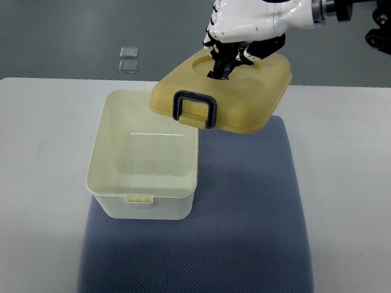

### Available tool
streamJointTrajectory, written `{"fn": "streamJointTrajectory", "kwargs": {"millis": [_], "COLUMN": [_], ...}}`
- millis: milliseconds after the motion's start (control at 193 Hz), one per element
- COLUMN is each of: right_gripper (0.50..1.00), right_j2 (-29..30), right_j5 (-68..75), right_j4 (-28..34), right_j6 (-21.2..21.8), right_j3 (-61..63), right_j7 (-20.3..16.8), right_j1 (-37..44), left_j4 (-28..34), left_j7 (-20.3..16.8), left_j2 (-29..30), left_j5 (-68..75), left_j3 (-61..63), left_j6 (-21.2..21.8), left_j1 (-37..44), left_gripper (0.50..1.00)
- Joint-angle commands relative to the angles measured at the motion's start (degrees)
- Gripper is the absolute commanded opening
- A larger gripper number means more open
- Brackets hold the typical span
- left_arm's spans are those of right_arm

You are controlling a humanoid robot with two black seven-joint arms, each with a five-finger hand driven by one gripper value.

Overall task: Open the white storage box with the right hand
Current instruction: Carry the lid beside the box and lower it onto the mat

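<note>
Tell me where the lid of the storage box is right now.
In the top view the lid is off the box, tilted, held by the right hand up and to the right of it, above the far edge of the blue mat.

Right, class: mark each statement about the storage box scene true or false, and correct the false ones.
1. The lid is off the white storage box. True.
2. The left robot hand holds the lid. False: the right robot hand grips it; the left is out of view.
3. The box stands partly on a blue-grey mat. True.
4. The box is full of items. False: its interior looks empty.
5. The lid's dark clasp hangs at its near edge. True.
</note>
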Motion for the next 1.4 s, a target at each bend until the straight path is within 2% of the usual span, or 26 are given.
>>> {"fn": "streamJointTrajectory", "kwargs": {"millis": [0,207,512,1003,1396], "right_gripper": [0.500,0.500,0.500,0.500,0.500], "right_j2": [-1.75,-6.15,-9.49,-8.96,-7.73], "right_j5": [-1.14,-2.90,-3.16,-3.60,-4.21], "right_j4": [0.38,0.91,0.91,0.82,0.74], "right_j6": [-1.40,-4.82,-8.51,-15.28,-17.57], "right_j3": [0.71,0.79,1.67,1.67,1.85], "right_j7": [0.00,0.00,0.00,0.00,0.00], "right_j1": [-2.69,-6.73,-11.83,-20.09,-24.05], "left_j4": [0.00,0.00,0.00,0.00,-0.09], "left_j7": [0.00,0.00,-0.09,-0.09,0.00], "left_j2": [0.00,0.00,0.00,0.00,0.00], "left_j5": [-0.02,0.07,-0.02,0.07,-0.02], "left_j3": [0.00,0.00,0.00,0.00,0.00], "left_j6": [0.00,0.00,0.00,0.00,0.00], "left_j1": [0.00,0.00,0.00,0.00,0.00], "left_gripper": [1.000,1.000,1.000,1.000,1.000]}}
